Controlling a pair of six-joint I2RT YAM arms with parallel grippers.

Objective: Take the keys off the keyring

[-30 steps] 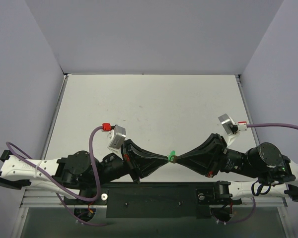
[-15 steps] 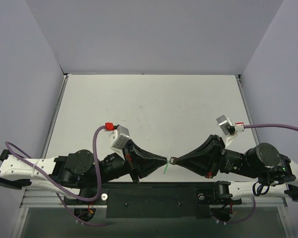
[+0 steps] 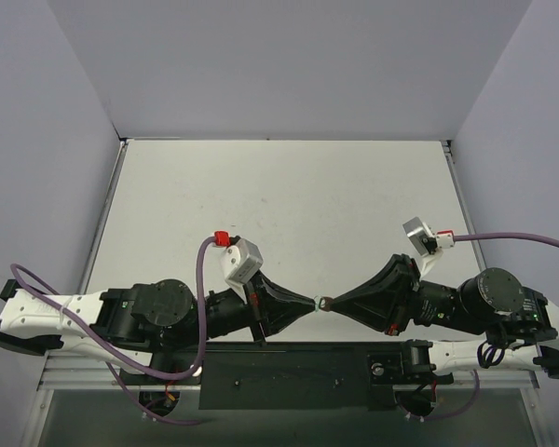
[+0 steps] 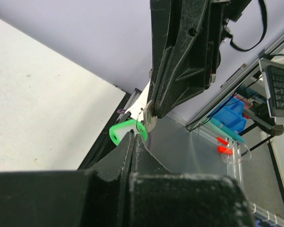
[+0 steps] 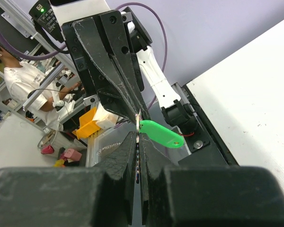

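**Key and keyring still joined, pinched between both grippers**

Top view: the left gripper (image 3: 309, 300) and right gripper (image 3: 329, 302) meet tip to tip at the key (image 3: 321, 302). The green keyring showed beside the key a second ago. It barely shows now, and the left wrist has rolled.

Left wrist view: the left jaws are pressed onto the keyring (image 4: 124, 130), just left of the key, which the right jaws clamp.

Right wrist view: the keyring juts out right of the key, touching it. Separation looks still undone.

Pale lavender walls (image 3: 261, 65) around a white table (image 3: 279, 186) (faintly speckled), cluttered lab shelving (image 5: 14, 26) beyond.
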